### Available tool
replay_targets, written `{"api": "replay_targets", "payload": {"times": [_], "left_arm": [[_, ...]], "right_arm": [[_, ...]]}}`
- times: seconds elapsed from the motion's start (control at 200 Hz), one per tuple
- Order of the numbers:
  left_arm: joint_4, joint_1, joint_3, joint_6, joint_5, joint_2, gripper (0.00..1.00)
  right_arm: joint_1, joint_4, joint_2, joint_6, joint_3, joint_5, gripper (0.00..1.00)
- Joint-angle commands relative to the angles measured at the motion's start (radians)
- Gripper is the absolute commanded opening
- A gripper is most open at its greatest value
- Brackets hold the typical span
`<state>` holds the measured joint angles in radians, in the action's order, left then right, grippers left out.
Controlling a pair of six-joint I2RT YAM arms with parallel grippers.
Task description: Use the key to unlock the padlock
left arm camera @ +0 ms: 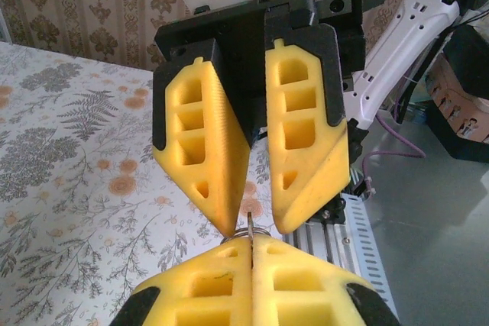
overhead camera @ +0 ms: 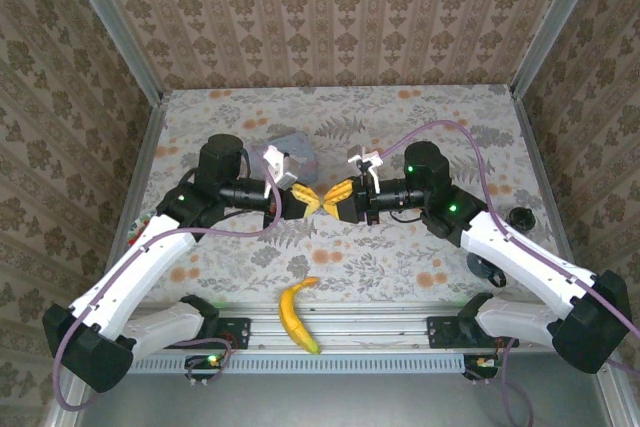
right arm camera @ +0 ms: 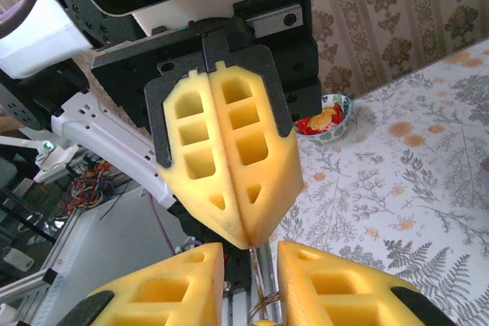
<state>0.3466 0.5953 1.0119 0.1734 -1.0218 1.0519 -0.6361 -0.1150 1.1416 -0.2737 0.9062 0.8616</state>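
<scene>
Left wrist view shows the left gripper point(left arm camera: 250, 243) at the bottom edge, its two yellow ribbed plastic fingers pressed together. They are clamped on the slim silvery metal key point(left arm camera: 250, 228), which pokes out a little beyond their tips as a thin upright sliver. A small wire loop sits beside it at the fingertips.

Facing it tip to tip is the right gripper point(left arm camera: 256, 223). Its yellow fingers stand apart with a clear gap, one tip on each side of the key's exposed end. Whether either tip touches the metal I cannot tell.

In the right wrist view the same meeting shows from the other side: the closed pair above, the parted pair below, and the thin metal piece running down into the gap.

From the top external camera the two grippers meet nose to nose above the middle of the floral-patterned table point(overhead camera: 420, 257). A pale blue rectangular tin point(overhead camera: 292, 152) lies just behind the left gripper. A yellow banana point(overhead camera: 297, 315) lies at the near edge between the arm bases. A small black round object point(overhead camera: 520, 216) sits by the right wall. A small patterned bowl point(right arm camera: 327, 116) with red and yellow contents stands near the wallpapered wall.
</scene>
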Motion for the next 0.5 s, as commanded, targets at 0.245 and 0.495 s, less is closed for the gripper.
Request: {"api": "replay_targets", "payload": {"times": [0.245,0.495], "left_arm": [[-0.034,0.004,-0.011,-0.022,-0.023,-0.023,0.0],[-0.041,0.004,-0.013,-0.027,-0.02,-0.027,0.0]], "right_arm": [[-0.007,-0.013,0.015,-0.013,-0.012,0.033,0.29],[-0.007,-0.009,0.019,-0.01,-0.009,0.042,0.31]]}}
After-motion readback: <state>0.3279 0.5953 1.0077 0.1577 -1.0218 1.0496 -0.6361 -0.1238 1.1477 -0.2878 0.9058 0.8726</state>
